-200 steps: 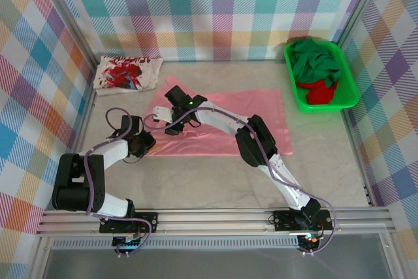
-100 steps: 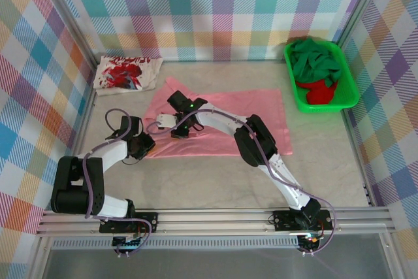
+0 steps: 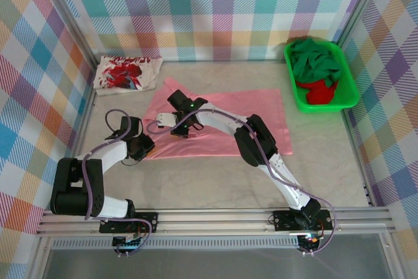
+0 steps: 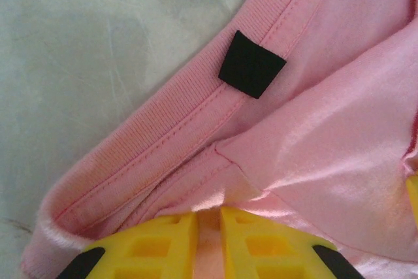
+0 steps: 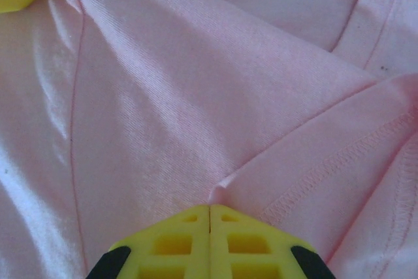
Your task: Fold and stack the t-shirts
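Both claws are on the salmon-pink t-shirt (image 3: 241,122) spread mid-frame, the left gripper (image 4: 209,236) nipping cloth below the ribbed collar (image 4: 163,129) and the right gripper (image 5: 209,227) squeezed tight on a raised crease (beside a stitched hem (image 5: 326,174)), a two-point hold, I'd say, for folding the left side over.

The top camera hangs high above and behind the arm bases, tilted down and forward, far enough off to take in the whole table (image 3: 215,181) and the walls. The left wrist camera rides just behind the left gripper (image 4: 209,220), looking along it, very close to the salmon-pink t-shirt (image 4: 313,129) at its collar. The right wrist camera peers past the right gripper (image 5: 209,208), closer still. All three views share the shirt's left end
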Motion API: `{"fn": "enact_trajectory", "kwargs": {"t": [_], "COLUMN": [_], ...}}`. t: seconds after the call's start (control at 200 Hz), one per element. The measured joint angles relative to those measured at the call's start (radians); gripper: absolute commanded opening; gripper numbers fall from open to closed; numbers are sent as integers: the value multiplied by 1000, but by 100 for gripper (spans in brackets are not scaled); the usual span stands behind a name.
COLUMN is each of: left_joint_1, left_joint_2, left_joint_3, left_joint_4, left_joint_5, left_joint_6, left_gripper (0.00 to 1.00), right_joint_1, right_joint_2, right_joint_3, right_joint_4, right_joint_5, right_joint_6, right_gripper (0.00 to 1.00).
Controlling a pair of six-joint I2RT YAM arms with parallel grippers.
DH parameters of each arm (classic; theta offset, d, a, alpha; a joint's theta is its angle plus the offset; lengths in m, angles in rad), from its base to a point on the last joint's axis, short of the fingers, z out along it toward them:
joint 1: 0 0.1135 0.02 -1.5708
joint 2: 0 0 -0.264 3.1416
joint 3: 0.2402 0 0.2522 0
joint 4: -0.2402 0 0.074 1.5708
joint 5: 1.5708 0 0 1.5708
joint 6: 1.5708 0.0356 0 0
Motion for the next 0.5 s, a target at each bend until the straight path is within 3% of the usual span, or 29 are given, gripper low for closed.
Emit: {"fn": "enact_trajectory", "kwargs": {"t": [0.5], "left_joint_1": [0], "left_joint_2": [-5], "left_joint_3": [0], "left_joint_4": [-10], "left_joint_5": [-18], "left_joint_6": [10], "left_gripper": [19], "right_joint_1": [-65], "right_joint_2": [0], "right_joint_3": [74], "right_joint_4": [10], "right_joint_5": [-13], "right_joint_6": [26], "right_gripper": [0]}}
